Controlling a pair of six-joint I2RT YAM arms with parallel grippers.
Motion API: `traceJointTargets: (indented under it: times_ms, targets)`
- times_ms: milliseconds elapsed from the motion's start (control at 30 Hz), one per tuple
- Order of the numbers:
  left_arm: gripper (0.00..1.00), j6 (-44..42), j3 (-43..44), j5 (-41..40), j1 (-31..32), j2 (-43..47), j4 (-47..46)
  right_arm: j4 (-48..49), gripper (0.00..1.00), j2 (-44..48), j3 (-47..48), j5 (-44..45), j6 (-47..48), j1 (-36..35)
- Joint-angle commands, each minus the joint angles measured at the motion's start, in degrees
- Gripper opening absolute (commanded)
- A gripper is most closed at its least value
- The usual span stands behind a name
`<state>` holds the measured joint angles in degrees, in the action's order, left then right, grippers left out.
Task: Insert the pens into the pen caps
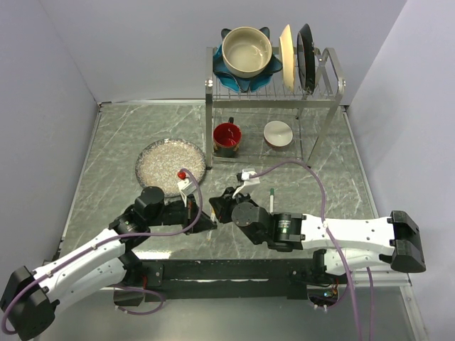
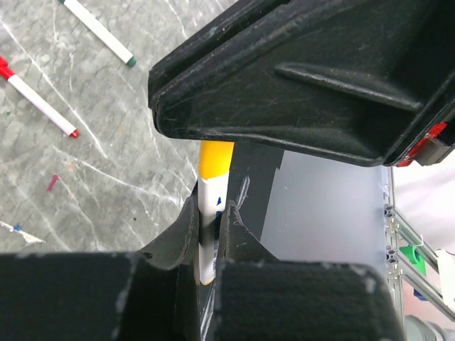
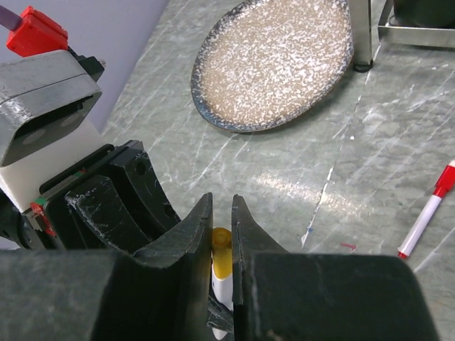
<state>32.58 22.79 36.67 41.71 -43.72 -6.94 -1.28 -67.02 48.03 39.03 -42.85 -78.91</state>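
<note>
My left gripper (image 2: 207, 209) is shut on the white barrel of the yellow pen (image 2: 207, 234). My right gripper (image 3: 222, 206) is shut on the yellow cap (image 3: 222, 249), which sits on the end of that barrel (image 3: 223, 290). In the top view the two grippers meet tip to tip near the table's front middle, left (image 1: 205, 222) and right (image 1: 222, 208). The cap also shows in the left wrist view (image 2: 215, 158). A red pen (image 3: 425, 217) lies on the table, also in the left wrist view (image 2: 39, 99). A green pen (image 1: 271, 201) lies right of the grippers, also in the left wrist view (image 2: 99, 32).
A speckled plate (image 1: 170, 165) lies behind the left gripper. A metal dish rack (image 1: 334, 89) stands at the back, holding a bowl (image 1: 247, 51) and upright plates (image 1: 298, 57). A red mug (image 1: 227, 136) and a white bowl (image 1: 278, 133) sit on its lower shelf.
</note>
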Motion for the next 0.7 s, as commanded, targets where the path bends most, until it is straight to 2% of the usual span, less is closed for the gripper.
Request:
traceJointTargets:
  times_ms: [0, 167, 333, 467, 600, 667]
  targets:
    - [0.01, -0.2, 8.4, -15.1, -3.8, 0.2, -16.5, -5.5, 0.0, -1.5, -4.7, -20.0, -4.0, -7.0]
    - [0.01, 2.6, 7.6, -10.9, -6.1, -1.0, -21.0, -0.1, 0.0, -1.3, -6.7, -22.4, -4.5, -8.4]
    - [0.01, 2.8, 8.4, -8.6, -8.7, -1.3, -20.4, 4.5, 0.0, 1.7, -11.7, -26.9, -5.0, -8.5]
    - [0.01, 2.6, 11.0, -8.7, -9.1, -3.6, -20.2, 8.0, 0.0, 0.0, -12.9, -29.2, -6.5, -8.6]
    - [0.01, -3.6, 16.9, -11.2, -9.2, -5.5, -11.5, 9.5, 0.0, -1.4, -13.0, -31.2, -10.0, -8.7]
    - [0.01, -4.4, 16.1, -13.5, -9.2, -3.7, -12.3, 7.4, 0.0, -1.9, -12.4, -31.5, -11.0, -8.7]
